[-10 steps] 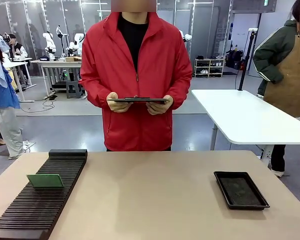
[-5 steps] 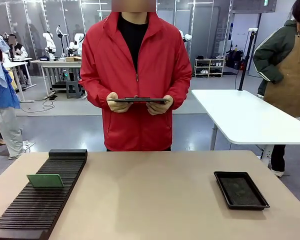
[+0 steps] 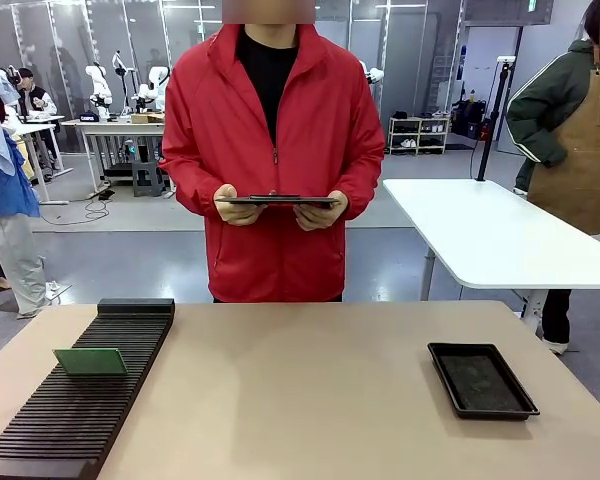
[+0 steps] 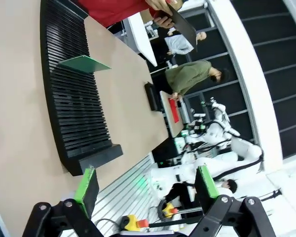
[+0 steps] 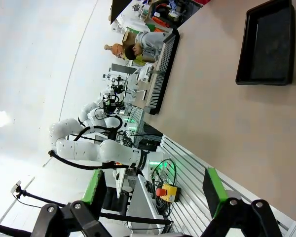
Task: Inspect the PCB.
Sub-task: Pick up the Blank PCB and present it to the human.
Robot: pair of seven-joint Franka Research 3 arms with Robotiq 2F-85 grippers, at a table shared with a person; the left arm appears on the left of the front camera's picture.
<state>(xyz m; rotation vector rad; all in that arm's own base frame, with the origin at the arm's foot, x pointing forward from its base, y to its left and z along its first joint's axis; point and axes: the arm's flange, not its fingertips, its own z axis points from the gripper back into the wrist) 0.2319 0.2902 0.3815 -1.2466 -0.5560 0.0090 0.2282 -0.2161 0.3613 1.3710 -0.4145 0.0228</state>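
Note:
The green PCB (image 3: 90, 362) stands slotted upright in the black ribbed rack (image 3: 70, 420) at the table's left; in the left wrist view the PCB (image 4: 84, 64) rises from the rack (image 4: 74, 108) well ahead of my fingers. My left gripper (image 4: 144, 182) is open and empty, held off the table's near edge. My right gripper (image 5: 152, 190) is open too, with nothing between its green pads, back from the table.
A shallow black tray (image 3: 480, 380) lies at the table's right, and the right wrist view has this tray (image 5: 266, 47) at top right. A person in a red jacket (image 3: 270, 150) stands at the far side holding a dark tablet-like slab (image 3: 276, 201) in both hands.

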